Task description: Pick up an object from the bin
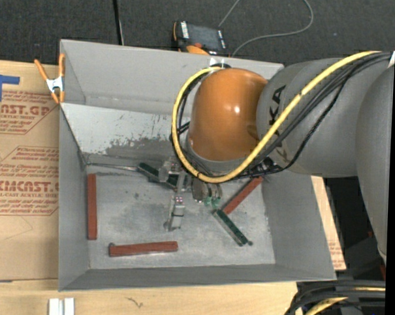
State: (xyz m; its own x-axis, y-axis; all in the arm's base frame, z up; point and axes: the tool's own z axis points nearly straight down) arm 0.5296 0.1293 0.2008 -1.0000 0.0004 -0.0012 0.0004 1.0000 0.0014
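Observation:
My gripper (pixel 176 216) hangs below the arm's orange cover, over the bare middle of the bin floor. A dark green stick (pixel 233 227) lies just to its right, slanting toward the front right. A red-brown stick (pixel 243 194) lies slanted behind that one, its upper end hidden under the arm. Another dark green piece (pixel 149 170) pokes out to the left of the gripper, near the back wall. Nothing shows in the gripper.
A red-brown stick (pixel 143 248) lies flat along the bin's front edge. Another red-brown stick (pixel 91 206) lies lengthwise by the left wall. The arm and its cover hide the back right of the bin.

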